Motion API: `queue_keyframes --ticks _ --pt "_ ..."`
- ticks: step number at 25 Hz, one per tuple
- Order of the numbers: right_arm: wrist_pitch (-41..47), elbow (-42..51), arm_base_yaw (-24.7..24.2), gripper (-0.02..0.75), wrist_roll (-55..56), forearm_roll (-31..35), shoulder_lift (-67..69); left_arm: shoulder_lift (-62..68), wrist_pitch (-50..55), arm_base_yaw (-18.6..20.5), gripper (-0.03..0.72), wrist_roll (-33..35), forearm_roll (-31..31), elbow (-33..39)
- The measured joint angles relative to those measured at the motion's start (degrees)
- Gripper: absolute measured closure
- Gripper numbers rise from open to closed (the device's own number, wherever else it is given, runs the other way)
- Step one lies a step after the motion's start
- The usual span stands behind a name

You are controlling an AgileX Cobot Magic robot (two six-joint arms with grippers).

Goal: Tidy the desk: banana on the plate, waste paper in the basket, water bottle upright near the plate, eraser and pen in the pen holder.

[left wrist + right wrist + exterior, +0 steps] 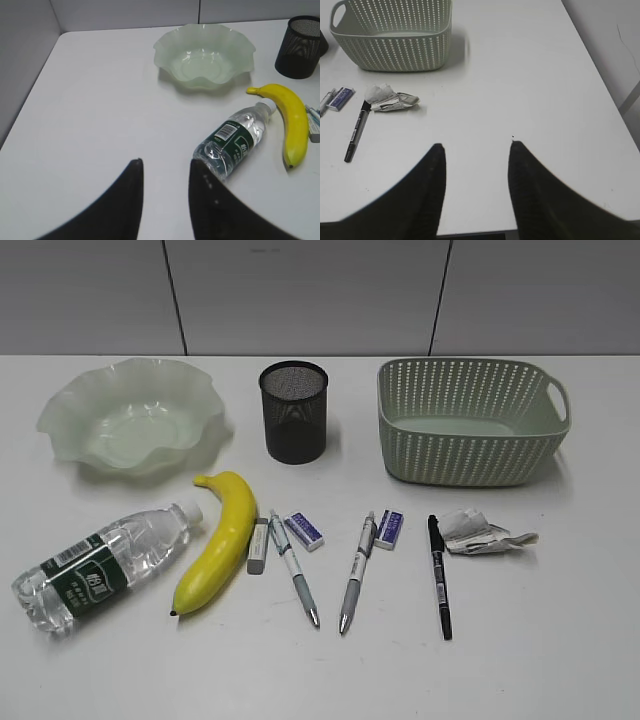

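Exterior: desk (560,660) holds plate (130,425), pen holder (294,410) and basket (470,420) in the far row; near row, water bottle (105,565) lying flat, banana (220,540), erasers, pens, waste paper (480,532). No arms visible.

Left wrist: left gripper (165,170) parted, empty, hovering well above and short of the bottle. Risk: the round bottle could roll when pinched.

Right wrist: right gripper (475,150) parted, empty, well apart from the paper. Risk: the loose wad could slip out.
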Motion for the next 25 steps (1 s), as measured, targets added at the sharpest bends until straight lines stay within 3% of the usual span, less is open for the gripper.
queue_keyframes --ticks 25 --pt "0.0 0.0 0.0 0.399 0.0 0.0 0.0 0.0 0.0 0.0 0.452 0.0 0.0 0.0"
